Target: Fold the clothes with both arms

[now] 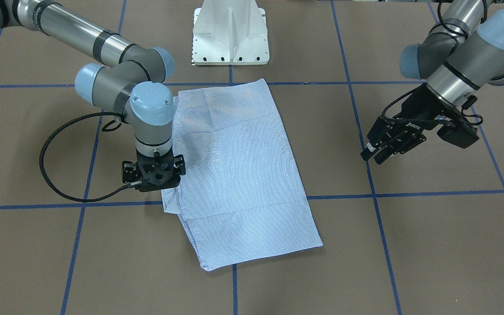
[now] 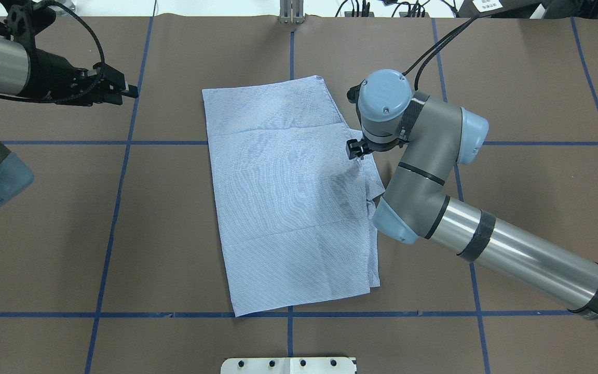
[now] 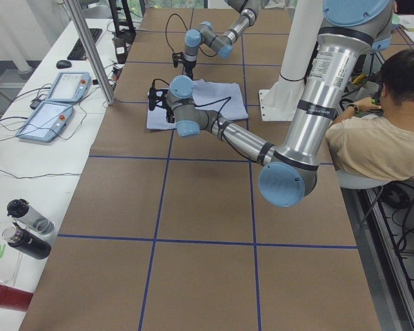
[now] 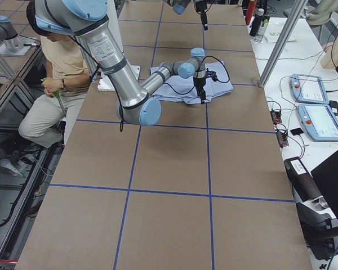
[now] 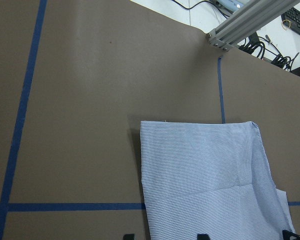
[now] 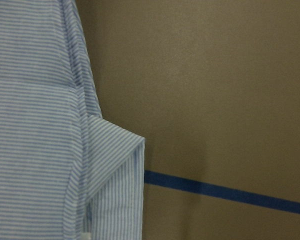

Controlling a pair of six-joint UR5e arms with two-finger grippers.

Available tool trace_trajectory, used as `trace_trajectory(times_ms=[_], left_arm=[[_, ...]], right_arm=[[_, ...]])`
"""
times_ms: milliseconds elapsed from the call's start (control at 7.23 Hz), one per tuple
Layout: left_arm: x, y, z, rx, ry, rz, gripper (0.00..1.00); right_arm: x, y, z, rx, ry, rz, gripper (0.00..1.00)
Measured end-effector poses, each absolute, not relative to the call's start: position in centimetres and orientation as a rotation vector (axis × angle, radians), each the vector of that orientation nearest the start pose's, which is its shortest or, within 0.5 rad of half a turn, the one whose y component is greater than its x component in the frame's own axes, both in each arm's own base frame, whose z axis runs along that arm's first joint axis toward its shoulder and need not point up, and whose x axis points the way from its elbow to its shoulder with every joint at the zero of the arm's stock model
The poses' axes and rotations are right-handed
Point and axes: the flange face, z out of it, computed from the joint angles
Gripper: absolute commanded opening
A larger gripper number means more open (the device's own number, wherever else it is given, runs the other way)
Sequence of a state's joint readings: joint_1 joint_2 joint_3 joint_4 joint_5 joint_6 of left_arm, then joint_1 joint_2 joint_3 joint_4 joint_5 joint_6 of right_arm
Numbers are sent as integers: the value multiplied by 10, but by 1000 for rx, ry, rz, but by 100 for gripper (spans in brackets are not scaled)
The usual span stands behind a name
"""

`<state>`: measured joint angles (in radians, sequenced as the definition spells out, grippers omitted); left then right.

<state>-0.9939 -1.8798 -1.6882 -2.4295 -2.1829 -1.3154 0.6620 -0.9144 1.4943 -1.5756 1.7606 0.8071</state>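
The light blue striped shirt lies flat mid-table, folded into a long rectangle. A narrow folded piece sticks out along one long edge. My right gripper points straight down over that edge, close to the cloth. Its wrist view shows only the shirt and bare table, with no fingertips and nothing held, and it looks open. My left gripper hangs in the air well off the other side. Its fingers are slightly apart and empty, and its camera sees the shirt from afar.
The white pedestal base stands just behind the shirt. Blue tape lines cross the brown table. A person sits beside the robot. Teach pendants, bottles and a metal post stand along the side opposite the person.
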Motion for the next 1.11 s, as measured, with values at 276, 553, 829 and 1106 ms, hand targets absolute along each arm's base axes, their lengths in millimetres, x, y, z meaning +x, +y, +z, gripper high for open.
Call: trace_trajectory(times_ms=[276,553,829,1106], left_arm=[[251,-542,332,290,1303,-241,51],[244,-543,330,285,1305,-242,51],[241,-544,330,285,1305,-245,51],[240,-544,330,286,1305,-248,51]], right_arm=[[-475,-507,284,217,-603,-87,100],[-482,-452,252,137,-688,106,100],[-490,-383,246,26,-763,367,100],[-498,-344,264,-75,-836,689,99]])
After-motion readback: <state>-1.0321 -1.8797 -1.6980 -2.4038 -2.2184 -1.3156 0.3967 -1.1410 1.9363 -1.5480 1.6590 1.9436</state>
